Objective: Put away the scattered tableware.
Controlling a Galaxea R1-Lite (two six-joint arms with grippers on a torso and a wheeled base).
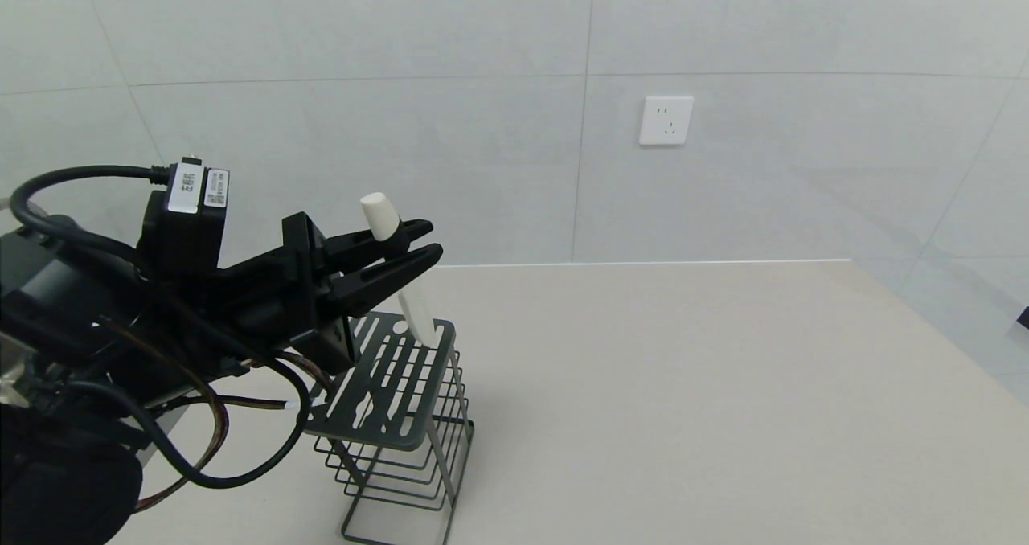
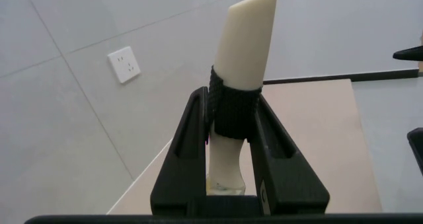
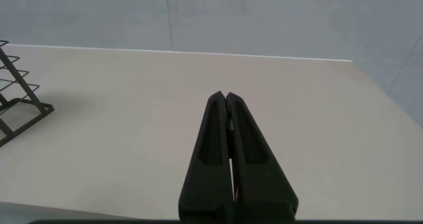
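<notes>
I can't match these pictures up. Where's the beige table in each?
Head view: the table, lower half, beneath the rack.
Left wrist view: beige strip behind the white utensil in the left gripper.
Right wrist view: most of it, beyond the right gripper.
Shared landmark: the grey tiled wall.

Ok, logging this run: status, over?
Left gripper shut on white utensil, lower end at the rack top. Right gripper shut, empty, over the table. No obstruction seen at the rack.
</notes>
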